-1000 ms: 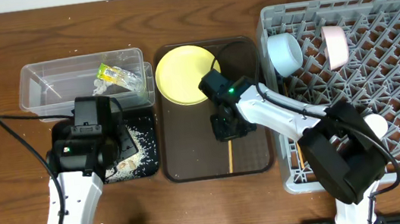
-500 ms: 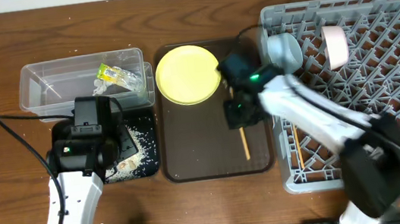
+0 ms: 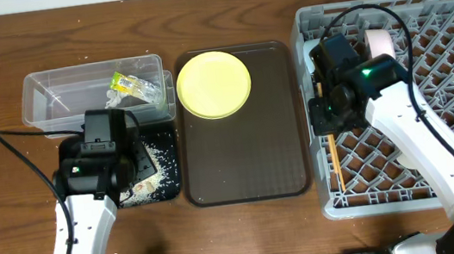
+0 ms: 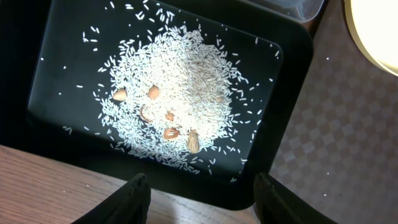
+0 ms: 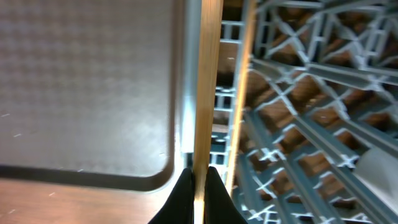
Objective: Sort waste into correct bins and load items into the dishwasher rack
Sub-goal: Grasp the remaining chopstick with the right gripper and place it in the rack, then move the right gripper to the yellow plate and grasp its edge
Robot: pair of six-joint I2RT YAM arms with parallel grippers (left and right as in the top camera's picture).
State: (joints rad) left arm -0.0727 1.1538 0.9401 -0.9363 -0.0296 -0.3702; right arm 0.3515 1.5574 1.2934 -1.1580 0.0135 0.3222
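One chopstick is pinched in the right gripper (image 5: 198, 177), sticking straight out ahead of its fingertips. The fingers are pressed tight on the wood. Honestly the wrist view shows two wooden strips, one held and one in the rack. Right below the gripper is the near wall of the dishwasher rack (image 3: 429, 76), lattice on one side of the fingers and the brown tray (image 3: 246, 177) on the other. So this looks like the loading step. The next move probably calls for getting fully over the grid, lowering, and letting go so the stick doesn't slip off the edge. The yellow plate (image 3: 214, 84) sits on the tray, well off from that gripper. The left gripper (image 4: 200, 183) hangs part open and empty, with the black bin (image 4: 56, 37) of rice scraps (image 4: 180, 93) just ahead of its fingers.
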